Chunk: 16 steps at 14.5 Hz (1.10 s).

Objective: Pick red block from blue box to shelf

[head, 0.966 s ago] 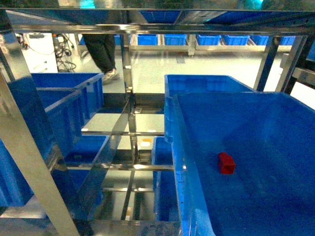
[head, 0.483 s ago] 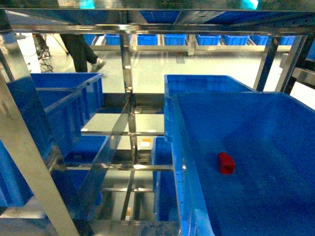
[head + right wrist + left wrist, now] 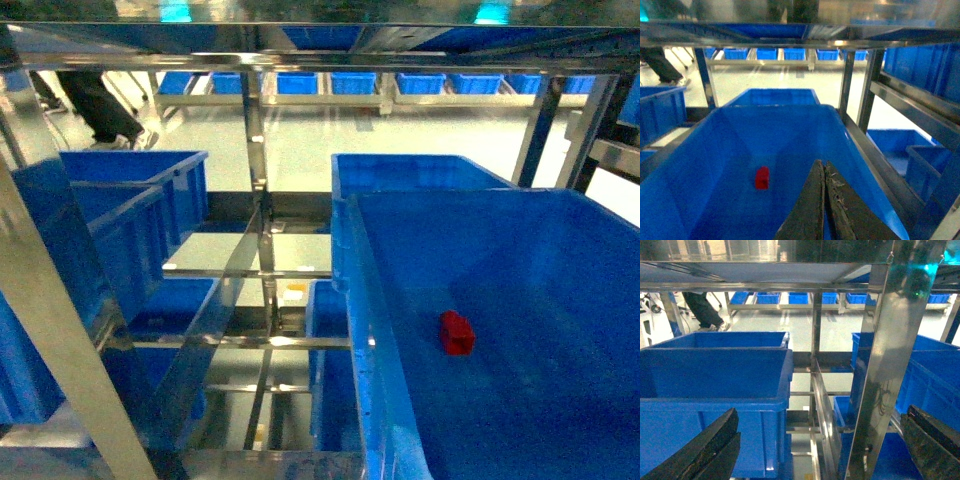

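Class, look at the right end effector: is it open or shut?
Shut. In the right wrist view, the right end effector has both fingers pressed together, holding nothing, above the box.

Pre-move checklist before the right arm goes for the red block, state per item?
1. Red block located: ok, lying alone on the floor of the blue box.
2. Block unobstructed: ok, nothing on or against it in the head and right wrist views.
3. Right tool ready to grasp: not ok, its jaws are shut together and need opening first.
4. Right tool lined up: not ok, it sits to the right of the block in the right wrist view, not over it.
5. Left tool clear of the box: ok, open, facing a shelf upright.
6. Free spot on the shelf for placing: cannot tell.
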Available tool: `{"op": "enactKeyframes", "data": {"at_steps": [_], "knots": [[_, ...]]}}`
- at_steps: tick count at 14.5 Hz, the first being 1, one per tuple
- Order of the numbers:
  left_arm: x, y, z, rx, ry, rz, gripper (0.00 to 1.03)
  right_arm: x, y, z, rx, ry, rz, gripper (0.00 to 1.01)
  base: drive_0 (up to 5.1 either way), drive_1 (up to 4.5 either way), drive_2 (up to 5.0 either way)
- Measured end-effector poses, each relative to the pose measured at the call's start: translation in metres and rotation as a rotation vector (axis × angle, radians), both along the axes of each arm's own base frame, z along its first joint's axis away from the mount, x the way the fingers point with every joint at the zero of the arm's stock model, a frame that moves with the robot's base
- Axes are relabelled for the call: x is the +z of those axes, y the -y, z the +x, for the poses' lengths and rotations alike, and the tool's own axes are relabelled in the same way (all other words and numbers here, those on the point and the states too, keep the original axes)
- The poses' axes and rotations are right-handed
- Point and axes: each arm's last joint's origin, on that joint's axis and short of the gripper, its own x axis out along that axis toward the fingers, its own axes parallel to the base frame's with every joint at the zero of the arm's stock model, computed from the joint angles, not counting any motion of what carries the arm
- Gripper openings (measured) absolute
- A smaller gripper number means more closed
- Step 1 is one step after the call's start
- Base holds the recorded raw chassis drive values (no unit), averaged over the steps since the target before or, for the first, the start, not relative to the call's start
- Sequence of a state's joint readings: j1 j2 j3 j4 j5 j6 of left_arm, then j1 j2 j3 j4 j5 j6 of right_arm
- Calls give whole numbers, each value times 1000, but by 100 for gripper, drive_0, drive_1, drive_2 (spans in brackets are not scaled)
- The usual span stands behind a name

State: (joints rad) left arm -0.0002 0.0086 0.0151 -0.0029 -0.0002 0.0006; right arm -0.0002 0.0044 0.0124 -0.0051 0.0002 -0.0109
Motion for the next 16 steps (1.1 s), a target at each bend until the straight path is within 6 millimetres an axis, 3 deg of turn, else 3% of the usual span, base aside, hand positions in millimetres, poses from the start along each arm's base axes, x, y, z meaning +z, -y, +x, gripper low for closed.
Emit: {"op": "enactKeyframes", "data": {"at_steps": [5, 9, 14, 16], "knots": [[0, 0, 0, 1, 0, 0, 98, 0, 0, 0, 0, 0, 0, 2, 0, 0, 0], [0, 0, 0, 1, 0, 0, 98, 0, 0, 0, 0, 1, 0, 38, 0, 0, 0], [0, 0, 0, 0, 0, 0, 98, 0, 0, 0, 0, 1, 1, 100, 0, 0, 0], [0, 0, 0, 1, 0, 0, 98, 0, 0, 0, 0, 1, 1, 98, 0, 0, 0]]}}
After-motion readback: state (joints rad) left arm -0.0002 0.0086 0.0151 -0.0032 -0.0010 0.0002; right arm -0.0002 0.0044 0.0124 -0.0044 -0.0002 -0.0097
